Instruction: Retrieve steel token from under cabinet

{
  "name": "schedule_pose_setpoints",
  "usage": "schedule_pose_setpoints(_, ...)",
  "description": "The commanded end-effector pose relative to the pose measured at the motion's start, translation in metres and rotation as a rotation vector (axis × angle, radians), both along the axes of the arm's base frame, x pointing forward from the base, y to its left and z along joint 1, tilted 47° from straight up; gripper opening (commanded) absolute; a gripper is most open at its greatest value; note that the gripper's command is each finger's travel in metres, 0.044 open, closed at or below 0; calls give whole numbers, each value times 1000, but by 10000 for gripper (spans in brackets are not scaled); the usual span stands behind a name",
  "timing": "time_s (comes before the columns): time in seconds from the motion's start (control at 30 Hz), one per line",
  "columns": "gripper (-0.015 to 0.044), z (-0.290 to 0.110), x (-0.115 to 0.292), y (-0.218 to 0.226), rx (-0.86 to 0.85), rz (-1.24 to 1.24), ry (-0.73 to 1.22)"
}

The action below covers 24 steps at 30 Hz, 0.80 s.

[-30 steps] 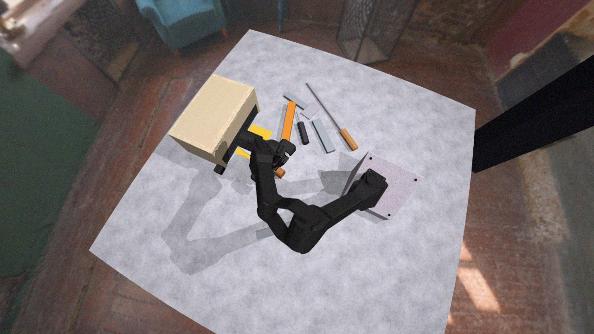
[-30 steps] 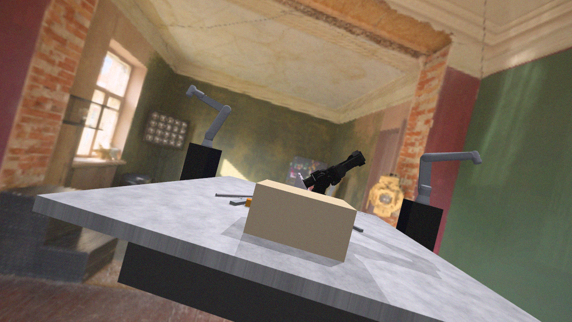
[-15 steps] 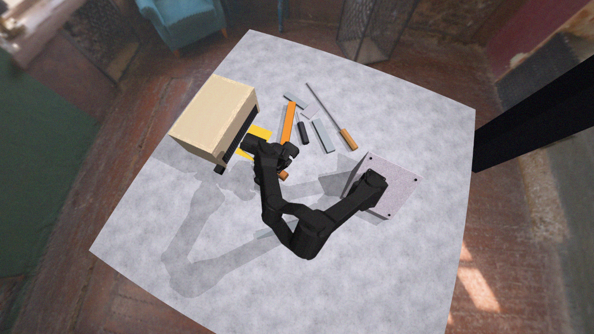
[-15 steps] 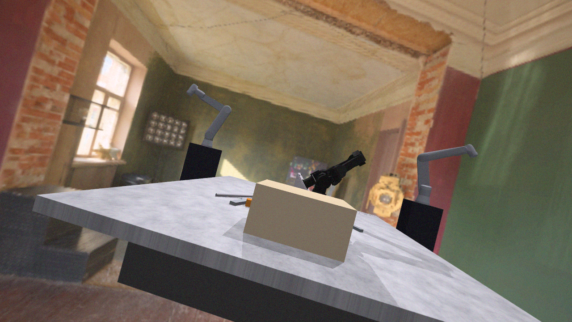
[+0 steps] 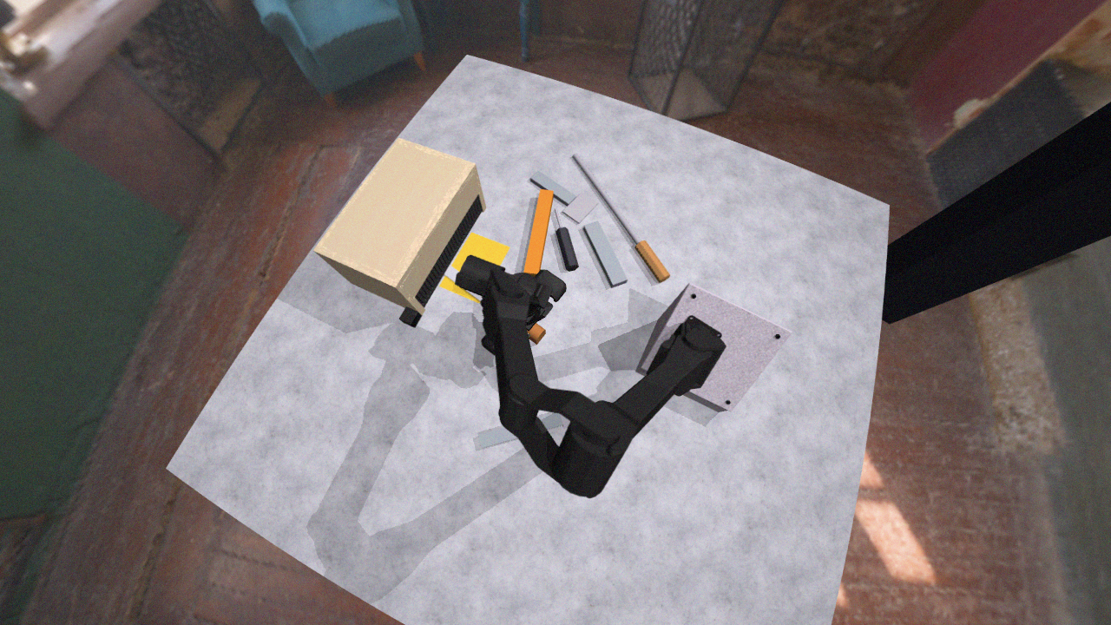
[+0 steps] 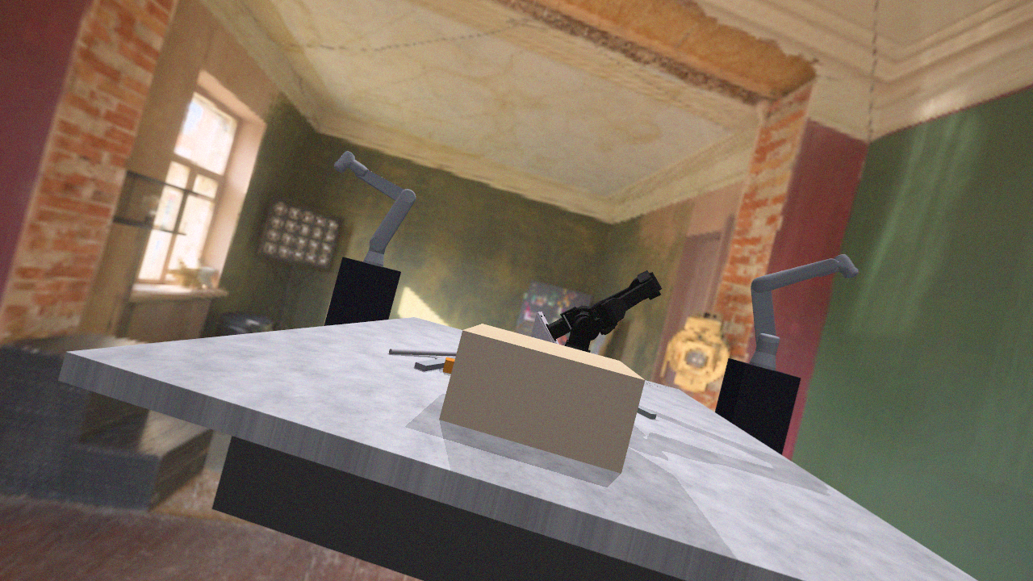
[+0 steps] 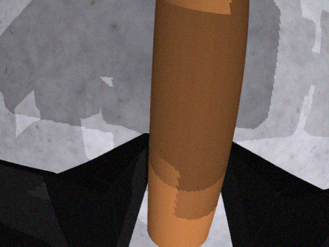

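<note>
The beige cabinet (image 5: 396, 221) (image 6: 541, 390) stands at the table's left, its dark vent slots (image 5: 449, 250) facing the yellow marked area (image 5: 483, 250). I cannot see the steel token in any view. My gripper (image 5: 531, 305) (image 7: 186, 145) is shut on the orange cylindrical handle (image 5: 535, 333) (image 7: 197, 110) of a tool, just in front of the marked area. The arm hides the rest of that tool. In the wrist view the handle hangs over bare grey table. In the exterior view the cabinet hides my gripper.
Lying to the right of the marked area are an orange flat bar (image 5: 538, 231), a small black-handled tool (image 5: 566, 248), grey bars (image 5: 605, 253) (image 5: 552, 187), a small grey plate (image 5: 580, 207) and a long rod with an orange handle (image 5: 621, 221). A short black piece (image 5: 409, 316) lies at the cabinet's corner.
</note>
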<state>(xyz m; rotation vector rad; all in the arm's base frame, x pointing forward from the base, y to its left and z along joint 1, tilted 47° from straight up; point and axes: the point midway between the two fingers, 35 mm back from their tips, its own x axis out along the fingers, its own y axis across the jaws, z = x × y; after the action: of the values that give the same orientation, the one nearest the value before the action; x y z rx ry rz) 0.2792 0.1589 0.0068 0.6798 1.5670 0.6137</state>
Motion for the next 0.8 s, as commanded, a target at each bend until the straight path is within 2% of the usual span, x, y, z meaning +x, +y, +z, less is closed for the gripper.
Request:
schedule_pose_setpoints(0.0, 0, 0, -9, 0, -2, 0, 9)
schedule_pose_setpoints(0.77, 0, 4, -35, 2, -1, 0, 11)
